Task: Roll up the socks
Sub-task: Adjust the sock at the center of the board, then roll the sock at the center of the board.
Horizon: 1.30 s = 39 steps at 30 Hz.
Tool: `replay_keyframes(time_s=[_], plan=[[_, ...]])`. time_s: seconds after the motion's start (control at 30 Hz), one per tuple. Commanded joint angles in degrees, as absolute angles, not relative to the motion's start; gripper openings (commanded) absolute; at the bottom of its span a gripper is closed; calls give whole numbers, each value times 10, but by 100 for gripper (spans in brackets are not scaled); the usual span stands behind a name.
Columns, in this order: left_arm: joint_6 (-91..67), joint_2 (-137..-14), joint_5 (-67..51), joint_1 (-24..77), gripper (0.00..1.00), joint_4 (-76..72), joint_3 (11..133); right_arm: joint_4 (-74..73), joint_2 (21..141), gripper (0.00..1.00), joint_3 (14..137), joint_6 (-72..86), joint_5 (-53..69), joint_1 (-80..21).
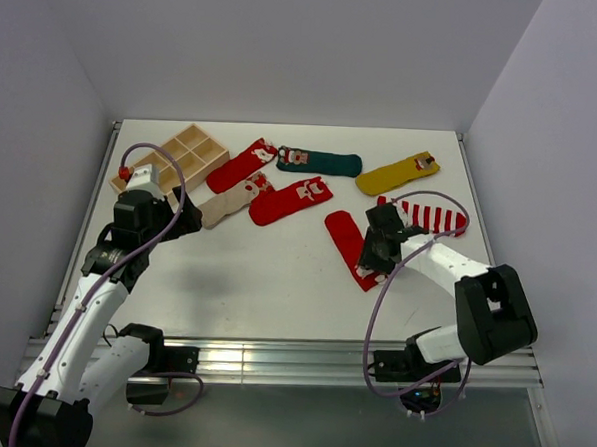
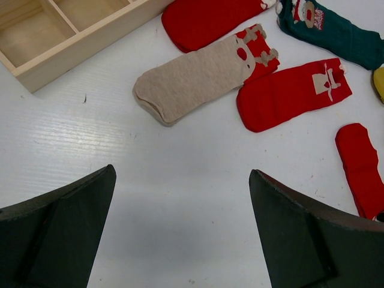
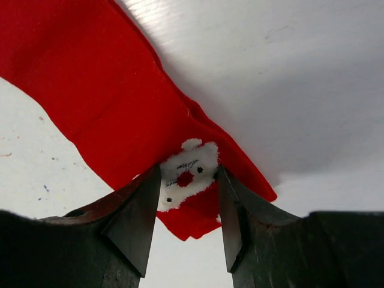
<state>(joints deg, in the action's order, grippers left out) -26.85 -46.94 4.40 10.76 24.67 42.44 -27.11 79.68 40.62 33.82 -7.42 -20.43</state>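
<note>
Several socks lie across the white table. A red sock lies at the right, and my right gripper is down over its near end. In the right wrist view this red sock lies flat, and its white figure patch sits between the parted fingers of the right gripper, which is open. Further back lie a striped sock, a mustard sock, a dark green sock, two red socks and a beige sock. My left gripper hovers wide open over bare table, short of the beige sock.
A wooden tray with compartments stands at the back left, close to the left arm. White walls enclose the table on three sides. A metal rail runs along the near edge.
</note>
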Motion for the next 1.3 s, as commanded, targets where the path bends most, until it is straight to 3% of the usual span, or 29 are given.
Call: replay_keyframes(time_s=[0.0, 0.33, 0.5, 0.9, 1.27], plan=[[-272, -455, 43, 109, 99, 232, 424, -249, 805, 50, 400, 346, -18, -207], [-274, -450, 44, 109, 99, 233, 421, -234, 892, 50, 554, 437, 61, -365], [-273, -452, 45, 109, 99, 234, 421, -273, 919, 50, 645, 404, 59, -416], [-272, -455, 41, 109, 99, 234, 423, -339, 894, 49, 557, 312, -44, -403], [-273, -455, 46, 109, 99, 236, 422, -300, 949, 49, 588, 295, 90, -428]])
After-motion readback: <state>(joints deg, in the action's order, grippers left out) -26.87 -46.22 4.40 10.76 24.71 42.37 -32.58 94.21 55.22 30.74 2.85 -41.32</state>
